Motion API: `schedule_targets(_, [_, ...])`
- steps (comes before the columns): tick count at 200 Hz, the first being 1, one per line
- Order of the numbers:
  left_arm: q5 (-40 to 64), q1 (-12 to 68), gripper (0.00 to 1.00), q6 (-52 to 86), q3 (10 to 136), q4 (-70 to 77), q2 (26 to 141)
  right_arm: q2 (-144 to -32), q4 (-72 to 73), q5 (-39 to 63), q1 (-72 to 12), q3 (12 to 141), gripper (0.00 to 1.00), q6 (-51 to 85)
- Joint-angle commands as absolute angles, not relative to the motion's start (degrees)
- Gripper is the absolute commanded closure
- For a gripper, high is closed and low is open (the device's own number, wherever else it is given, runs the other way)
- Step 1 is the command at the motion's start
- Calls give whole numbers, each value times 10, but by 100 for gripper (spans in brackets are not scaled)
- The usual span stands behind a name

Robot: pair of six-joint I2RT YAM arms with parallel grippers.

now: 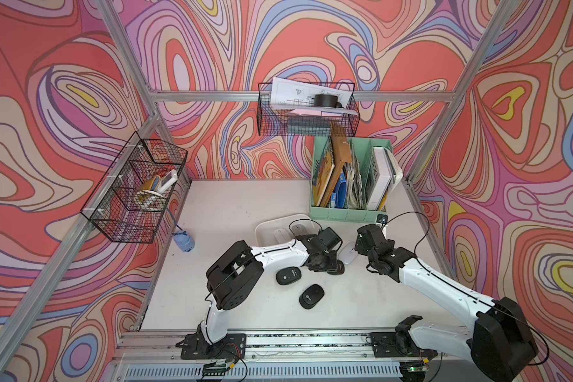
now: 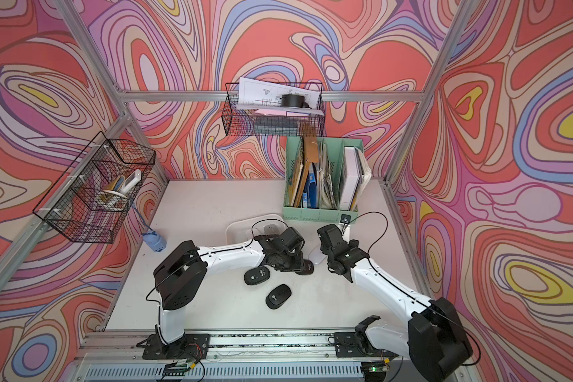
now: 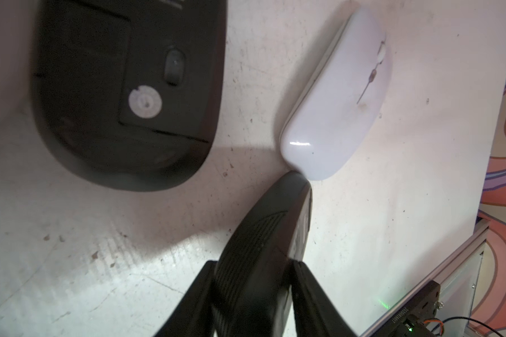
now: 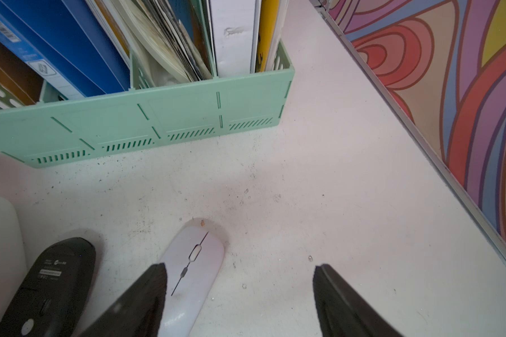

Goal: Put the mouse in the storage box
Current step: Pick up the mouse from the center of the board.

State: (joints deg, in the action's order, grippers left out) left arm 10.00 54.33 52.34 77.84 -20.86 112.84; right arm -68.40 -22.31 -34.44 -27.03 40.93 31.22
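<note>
Right jaws spread, white mouse (image 4: 199,277) nose toward organizer (image 4: 158,116)

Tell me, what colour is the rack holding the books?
The rack is mint green. It shows best in the right wrist view.

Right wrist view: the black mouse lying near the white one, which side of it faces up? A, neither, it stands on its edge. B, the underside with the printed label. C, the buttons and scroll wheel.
B: the black mouse lies flat, showing a printed label and a round sticker, so its underside is up, while the white mouse beside it shows its scroll wheel.
</note>
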Motion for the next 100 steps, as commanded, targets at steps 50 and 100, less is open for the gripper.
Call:
schedule_targets(50, [122, 544, 74, 491, 745, -193, 1125, -686, -228, -339, -269, 417, 20, 328])
schedule_targets(100, [79, 556, 82, 466, 737, -191, 1083, -684, -230, -334, -269, 418, 21, 331])
